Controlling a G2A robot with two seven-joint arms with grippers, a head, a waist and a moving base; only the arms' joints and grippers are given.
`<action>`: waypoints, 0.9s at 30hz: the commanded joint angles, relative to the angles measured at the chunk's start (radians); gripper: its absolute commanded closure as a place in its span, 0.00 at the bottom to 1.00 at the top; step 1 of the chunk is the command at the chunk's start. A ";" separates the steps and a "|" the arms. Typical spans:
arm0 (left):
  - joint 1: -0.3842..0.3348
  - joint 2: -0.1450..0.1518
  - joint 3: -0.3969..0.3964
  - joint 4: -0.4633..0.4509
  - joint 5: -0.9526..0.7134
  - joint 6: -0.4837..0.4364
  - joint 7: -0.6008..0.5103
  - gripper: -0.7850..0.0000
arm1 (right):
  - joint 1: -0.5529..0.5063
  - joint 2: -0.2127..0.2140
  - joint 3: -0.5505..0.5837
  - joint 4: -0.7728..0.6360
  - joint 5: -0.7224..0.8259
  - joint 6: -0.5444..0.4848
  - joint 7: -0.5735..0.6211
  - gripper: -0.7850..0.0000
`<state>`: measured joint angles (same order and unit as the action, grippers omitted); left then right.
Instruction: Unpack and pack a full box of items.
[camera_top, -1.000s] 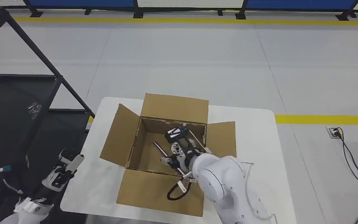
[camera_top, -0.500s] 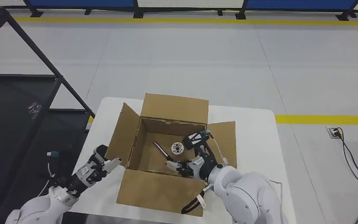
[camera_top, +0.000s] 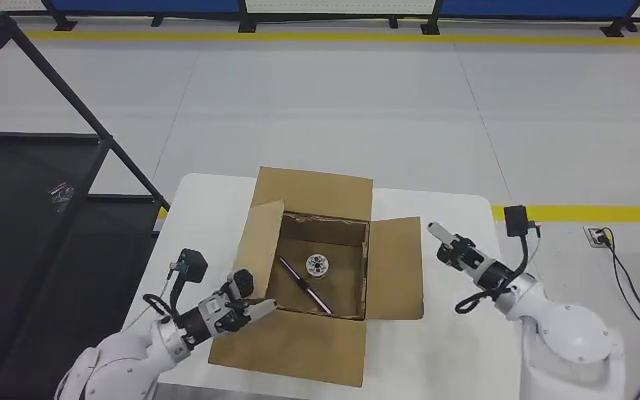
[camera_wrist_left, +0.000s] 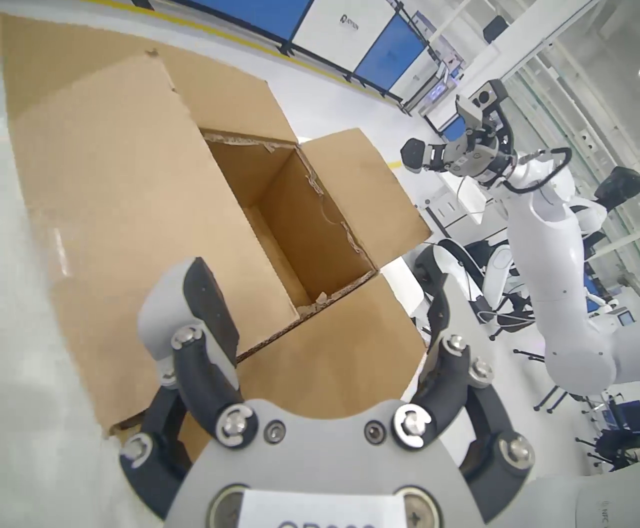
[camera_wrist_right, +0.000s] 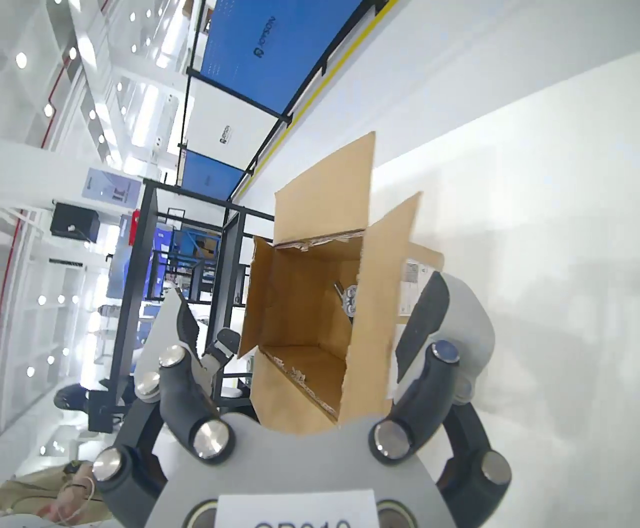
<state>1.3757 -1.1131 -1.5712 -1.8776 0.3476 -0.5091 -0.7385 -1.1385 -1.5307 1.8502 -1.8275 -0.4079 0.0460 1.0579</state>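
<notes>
An open cardboard box (camera_top: 300, 345) stands mid-table with its flaps spread and its left flap (camera_top: 258, 245) tilted up. On its floor lie a dark thin rod (camera_top: 305, 280) and a small round white item (camera_top: 318, 264). My left gripper (camera_top: 252, 296) is open at the box's near left corner, just outside the wall. From the left wrist, the box (camera_wrist_left: 150, 200) lies beyond the spread fingers (camera_wrist_left: 210, 305). My right gripper (camera_top: 440, 240) is open and holds nothing, hanging just right of the right flap (camera_top: 396, 265). In the right wrist view the box (camera_wrist_right: 300, 310) stands ahead of the gripper (camera_wrist_right: 305, 320).
The white table (camera_top: 460, 330) has bare room to the right of the box and a narrower strip to its left. A black metal rack (camera_top: 60, 200) stands off the table's left side. The table's far edge is close behind the box.
The right arm has come up out of the box and swung away to the right. The left arm has moved in to the box's near left corner, and the left flap now tilts up.
</notes>
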 joint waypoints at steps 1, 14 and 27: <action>-0.023 0.000 0.023 0.024 0.011 0.011 -0.009 0.00 | 0.021 0.010 0.013 0.062 0.023 -0.013 0.060 0.00; -0.102 0.004 0.090 0.125 0.029 0.049 0.006 0.00 | 0.137 0.057 -0.057 0.254 0.320 -0.202 0.364 0.00; -0.110 0.004 0.092 0.154 -0.013 0.158 0.093 0.00 | 0.207 0.052 -0.387 0.298 0.208 -0.218 0.162 0.00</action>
<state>1.2647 -1.1100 -1.4785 -1.7239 0.3344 -0.3528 -0.6462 -0.9385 -1.4782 1.4858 -1.5423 -0.1806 -0.1768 1.2382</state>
